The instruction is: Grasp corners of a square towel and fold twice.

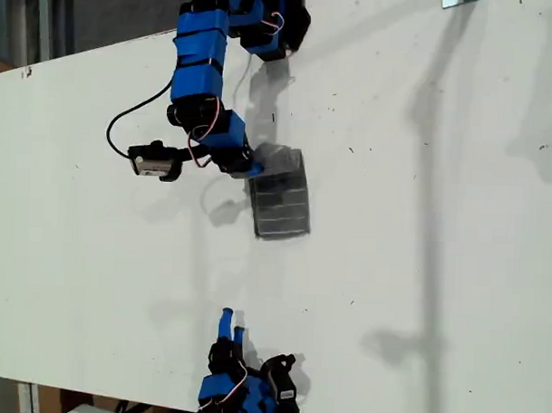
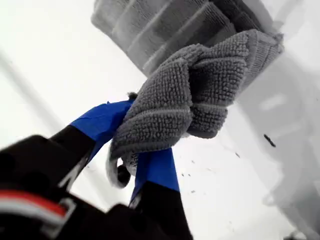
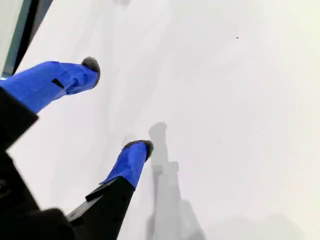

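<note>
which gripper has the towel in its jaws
My first gripper, at the exterior view's top, is shut on the towel; my second gripper is open over bare table.

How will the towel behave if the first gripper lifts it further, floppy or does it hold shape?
Likely floppy: the towel bunches and wraps where my first gripper pinches it. Probably not slippery, given its looped pile. The folded part on the table may sag open or drag, since only one edge is held.

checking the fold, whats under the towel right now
The folded towel lies on the white table, with my first gripper shut on a bunched edge. Only bare table shows around it; whatever sits beneath the folded layers is covered.
</note>
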Controlling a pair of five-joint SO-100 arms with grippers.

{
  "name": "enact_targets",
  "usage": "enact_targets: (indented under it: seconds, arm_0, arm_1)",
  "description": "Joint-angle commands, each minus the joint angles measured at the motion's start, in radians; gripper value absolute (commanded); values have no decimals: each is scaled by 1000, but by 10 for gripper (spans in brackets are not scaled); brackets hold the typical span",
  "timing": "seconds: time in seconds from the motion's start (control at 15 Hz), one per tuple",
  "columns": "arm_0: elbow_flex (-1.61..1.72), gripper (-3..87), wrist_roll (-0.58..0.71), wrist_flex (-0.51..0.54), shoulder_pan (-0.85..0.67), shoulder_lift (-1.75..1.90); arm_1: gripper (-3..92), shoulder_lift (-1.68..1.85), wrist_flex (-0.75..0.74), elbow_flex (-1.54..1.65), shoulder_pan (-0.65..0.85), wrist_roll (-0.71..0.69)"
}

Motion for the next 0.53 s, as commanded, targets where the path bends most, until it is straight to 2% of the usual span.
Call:
enact_targets:
  seconds: [0.0,0.27,0.47]
  arm_0:
    - [-3,271,0,-8,-3,8]
    - [-2,270,-12,-8,0,8]
    - [0,269,-14,-8,-3,8]
  arm_1:
    - [-2,0,-150,-54,14,-101]
    - [2,-124,-327,-49,-3,-184]
    - [179,-187,-403,-64,-20,-219]
